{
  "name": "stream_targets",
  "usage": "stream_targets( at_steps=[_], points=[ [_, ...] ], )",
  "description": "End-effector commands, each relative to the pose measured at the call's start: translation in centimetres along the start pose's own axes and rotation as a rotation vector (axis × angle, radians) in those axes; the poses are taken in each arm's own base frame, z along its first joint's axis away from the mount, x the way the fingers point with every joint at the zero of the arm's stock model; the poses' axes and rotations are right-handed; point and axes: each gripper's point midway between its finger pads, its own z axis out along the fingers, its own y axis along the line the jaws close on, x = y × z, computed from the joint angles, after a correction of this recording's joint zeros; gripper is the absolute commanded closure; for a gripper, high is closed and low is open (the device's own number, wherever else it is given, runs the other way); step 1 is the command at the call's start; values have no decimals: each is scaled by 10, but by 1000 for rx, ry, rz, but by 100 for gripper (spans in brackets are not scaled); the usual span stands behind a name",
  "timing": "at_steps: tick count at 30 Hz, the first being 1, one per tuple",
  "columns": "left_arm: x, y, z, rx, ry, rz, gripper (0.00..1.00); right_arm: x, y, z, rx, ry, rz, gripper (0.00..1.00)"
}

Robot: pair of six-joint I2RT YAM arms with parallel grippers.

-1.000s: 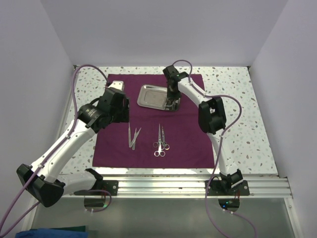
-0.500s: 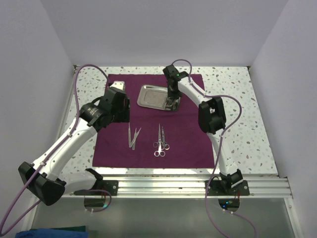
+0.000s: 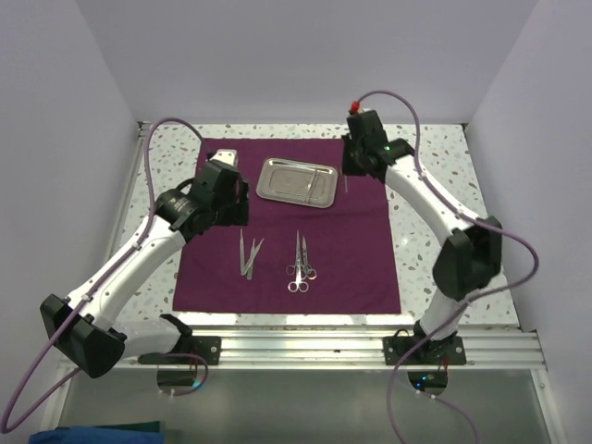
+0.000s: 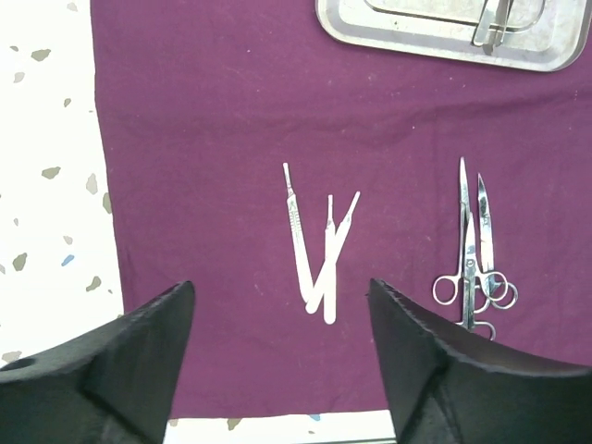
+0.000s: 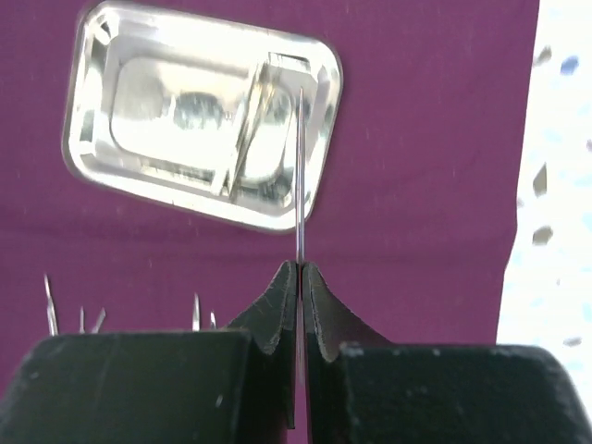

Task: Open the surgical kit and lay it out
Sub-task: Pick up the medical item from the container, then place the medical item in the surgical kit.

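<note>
Pale walls point(image 3: 55, 203) close in the speckled table point(image 3: 444, 194) on the left, far and right sides. A metal rail point(image 3: 305, 344) carrying both arm bases runs along the near edge. The band of bare tabletop between cloth and wall is wider on the right. The left band is narrower, and the left arm point(image 3: 139, 259) slants across it. The right arm point(image 3: 435, 203) arches over the right band toward the cloth's far right corner.

The cloth wrap point(image 3: 370, 259) lies opened flat in the middle of the table, with its near edge close to the rail. The steel tray point(image 3: 282, 180) sits on its far part, slightly skewed. Well apart from the tray, nearer the rail, three ring-handled instruments point(image 3: 298, 264) lie side by side and overlapping, tips toward the tray. Just to their left, three flat handles point(image 3: 249, 254) fan out from touching ends. Plain maroon cloth lies on both sides of these.

The left gripper point(image 4: 279, 291) hangs over the left part of the cloth, its fingers spread wide with nothing between them. The right gripper point(image 5: 299, 270) is above the cloth just beside the tray's right short edge. Its fingers are pinched on a thin instrument point(image 5: 299, 166) that stands straight out from the tips.

A tweezer-like piece point(image 4: 495, 20) lies in the tray, cut off by the top of the left wrist view. In the right wrist view, reflections make the tray's contents hard to read. The pinched instrument's lower end is hidden between the fingers, so I cannot tell what kind it is.
</note>
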Motion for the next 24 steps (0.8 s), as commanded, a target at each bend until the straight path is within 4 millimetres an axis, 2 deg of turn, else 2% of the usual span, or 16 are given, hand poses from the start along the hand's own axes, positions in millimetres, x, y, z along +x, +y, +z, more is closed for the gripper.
stream_targets(
  at_steps=[1, 2, 4, 5, 8, 11, 16, 17, 18, 19, 20, 21, 22, 24],
  points=[
    [-16, -9, 5, 21, -46, -57, 19, 51, -4, -9, -54, 67, 67, 100],
    [-16, -9, 6, 20, -44, -65, 12, 88, -5, -5, -78, 142, 73, 100],
    [-15, -12, 10, 20, -36, -83, 2, 116, -6, -9, -92, 184, 109, 100],
    [-15, -13, 11, 25, -33, -85, 0, 138, -5, -12, -105, 209, 107, 100],
    [-15, -18, 16, 41, -25, -91, 0, 170, 5, -20, -146, 247, 115, 100],
    [-19, -22, 20, 46, -22, -97, 1, 186, 8, -19, -154, 257, 129, 100],
    [-21, -26, 26, 42, -7, -102, 0, 201, 3, -9, -131, 292, 130, 100],
    [-22, -27, 26, 44, -8, -102, 1, 204, 2, -9, -124, 307, 121, 88],
    [-22, -27, 26, 45, -9, -104, 1, 207, 0, -6, -114, 323, 115, 67],
    [-21, -27, 26, 42, -7, -103, 1, 208, 0, -6, -111, 330, 110, 31],
    [-21, -26, 26, 41, -8, -103, 1, 208, 0, -8, -108, 336, 106, 21],
    [-20, -25, 26, 36, -4, -103, 0, 206, -1, -9, -107, 337, 102, 17],
    [-19, -24, 26, 32, -2, -101, 1, 202, 0, -11, -107, 328, 92, 13],
    [-18, -22, 26, 25, -2, -97, 1, 187, 3, -16, -106, 306, 78, 12]
  ],
)
